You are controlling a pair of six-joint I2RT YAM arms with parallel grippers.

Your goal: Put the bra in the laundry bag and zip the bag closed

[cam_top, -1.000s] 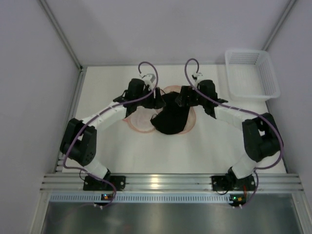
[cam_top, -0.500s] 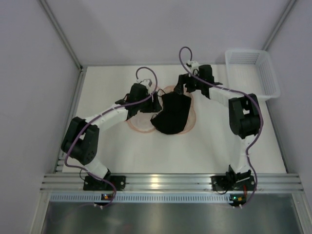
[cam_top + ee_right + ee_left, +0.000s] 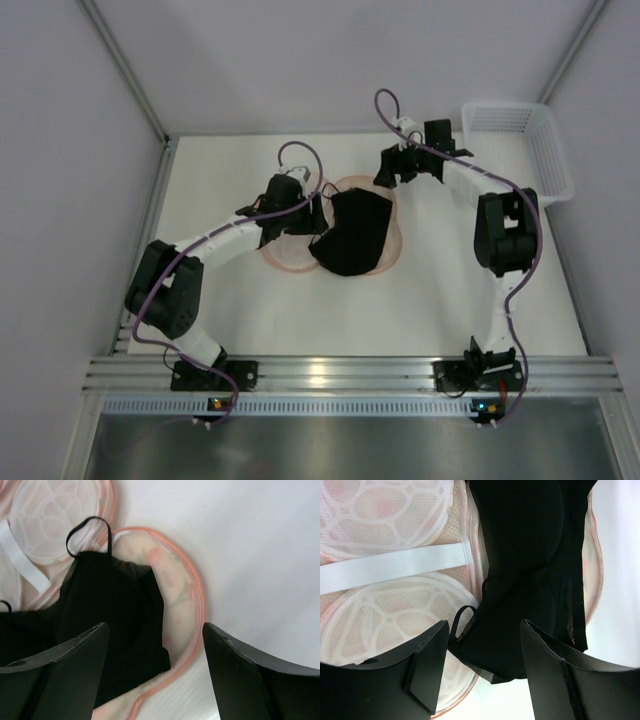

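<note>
Black left gripper [image 3: 310,208]: left of centre in the overhead view. Its jaws are spread wide and grip nothing. In its own wrist view [image 3: 485,630] one finger hangs over pale mesh and the other over dark cloth. We judge it is poised there to tuck a loose edge inward.

Laundry bag [image 3: 283,258]: this rounded soft pouch with an orange-pink rim lies opened flat on the white table [image 3: 420,300], at mid-frame. Its pale mesh halves [image 3: 390,615] face up. We take it that the pouch is spread this way so the garment can go in from above.

Elastic band [image 3: 395,567]: a flat white strip crossing the left half, in the upper left of the left wrist view. It lies bare, with nothing on top of it.

Bra [image 3: 352,235]: the black soft-fabric bra sits at the overhead centre, mostly on the pouch's right half and reaching the fold between the halves [image 3: 530,555]. In the right wrist view [image 3: 110,605] it lies inside the rim [image 3: 197,597], apart from a thin strap loop [image 3: 89,527] poking toward the other half. We judge the loop and the lower edge need gathering before any zipping.

Right gripper [image 3: 388,170]: upper centre-right overhead, just past the pouch's far edge. Its jaws are apart and empty [image 3: 155,630]. We read this as keeping clear of the cloth, and the gripper is near enough to fold a half over.

White plastic mesh basket [image 3: 515,150]: upper right corner, well apart from the pouch and with no part in this step.
</note>
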